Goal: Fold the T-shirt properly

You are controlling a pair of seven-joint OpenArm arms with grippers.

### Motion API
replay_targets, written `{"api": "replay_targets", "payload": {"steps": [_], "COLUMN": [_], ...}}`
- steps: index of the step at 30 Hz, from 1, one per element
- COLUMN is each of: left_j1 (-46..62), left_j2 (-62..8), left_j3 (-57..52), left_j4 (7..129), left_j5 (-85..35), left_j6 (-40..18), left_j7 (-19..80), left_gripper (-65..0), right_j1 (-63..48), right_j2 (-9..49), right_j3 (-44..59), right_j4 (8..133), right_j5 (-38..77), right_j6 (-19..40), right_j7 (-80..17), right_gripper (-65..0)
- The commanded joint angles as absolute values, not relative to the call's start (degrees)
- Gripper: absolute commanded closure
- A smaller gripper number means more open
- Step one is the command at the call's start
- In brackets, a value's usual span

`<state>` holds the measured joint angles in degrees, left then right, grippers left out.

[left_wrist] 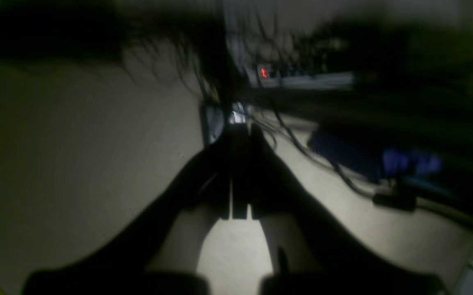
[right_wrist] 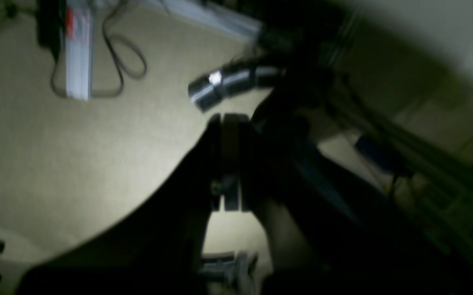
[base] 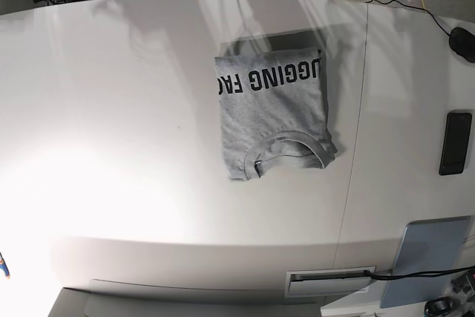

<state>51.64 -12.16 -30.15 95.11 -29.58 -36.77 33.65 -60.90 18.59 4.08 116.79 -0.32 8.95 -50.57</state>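
- My left claw (left_wrist: 240, 172) fills the bottom of its own wrist view as a dark silhouette, its two fingers pressed together with nothing between them; the picture is blurred.
- Beyond it lies pale floor, then a tangle of dark cables (left_wrist: 342, 180) and a small red light (left_wrist: 264, 73) farther off.
- My right claw (right_wrist: 228, 164) is likewise pressed together and empty, also blurred, over tan carpet.
- Past it a looped cable (right_wrist: 117, 53) lies on the carpet beside a white bar (right_wrist: 77, 45).
- In the base view, nearest the lower edge, a grey-blue panel (base: 434, 257) sits at the table's right corner.
- Farther in, the T-shirt (base: 273, 113) lies folded into a compact rectangle near the middle of the white table (base: 111, 109), ribbed collar on the near side, black lettering along the far edge.
- A black phone (base: 454, 142) lies well apart to its right, a black mouse (base: 463, 42) farther back.
- Neither claw touches the shirt.
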Motion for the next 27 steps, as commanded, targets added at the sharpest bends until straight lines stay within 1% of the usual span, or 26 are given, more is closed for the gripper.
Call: {"api": "replay_targets", "payload": {"steps": [1,4,7,9,10,12,13,16,18,22,24,27], "left_j1": [52.3,50.5,46.4,43.0,41.4,38.0,36.4,31.4,28.1,21.7,18.9,16.2], "left_j2": [-11.7,-9.6,-9.2,-9.3,-9.2,-9.2,-9.2,-9.2,-9.2,-9.2,-9.2,-9.2], "left_j3": [-30.5,-30.5,-30.5,-30.5,-30.5,-30.5,-30.5,-30.5,-30.5,-30.5,-30.5,-30.5], "left_j4": [93.1,83.9,72.8,64.9,61.1,53.6,50.1,41.0,35.9,28.2,25.4,22.5], "left_j5": [-29.3,-27.6,-25.1,-22.9,-21.8,-20.1,-19.3,-15.3,-12.2,-8.5,-7.4,-7.2], "left_j6": [-37.7,-39.9,-40.0,-40.0,-40.0,-40.0,-40.0,-40.0,-38.2,-31.0,-28.1,-26.3], "left_j7": [31.9,28.4,27.2,25.8,24.4,20.4,18.0,12.4,9.7,7.4,7.4,7.5], "left_gripper": [0.0,0.0,0.0,0.0,-1.0,-5.6,-6.8,-6.9,-6.9,-6.9,-6.9,-6.9], "right_j1": [-60.8,-56.0,-49.0,-43.6,-40.9,-35.0,-32.0,-23.9,-19.0,-11.2,-8.2,-5.7], "right_j2": [18.9,18.7,18.7,18.7,18.7,18.7,18.7,18.7,18.7,18.7,18.7,18.6], "right_j3": [4.3,4.3,4.3,4.3,4.3,4.3,4.3,4.3,4.3,4.3,4.3,4.3], "right_j4": [114.0,101.3,85.8,74.5,68.6,56.6,50.6,34.7,25.7,13.7,11.1,10.0], "right_j5": [-0.9,-0.9,-0.9,-0.9,-0.9,-0.8,-0.9,-0.9,-0.9,-0.9,-0.9,-0.9], "right_j6": [8.9,10.6,14.0,15.4,15.8,16.4,17.1,19.1,20.7,21.6,21.6,21.6], "right_j7": [-49.3,-45.1,-39.3,-33.5,-30.2,-23.3,-19.9,-11.5,-6.3,1.0,1.0,-0.1], "right_gripper": [0.0,0.0,0.0,0.0,0.0,0.0,0.0,0.0,0.0,0.0,0.0,0.0]}}
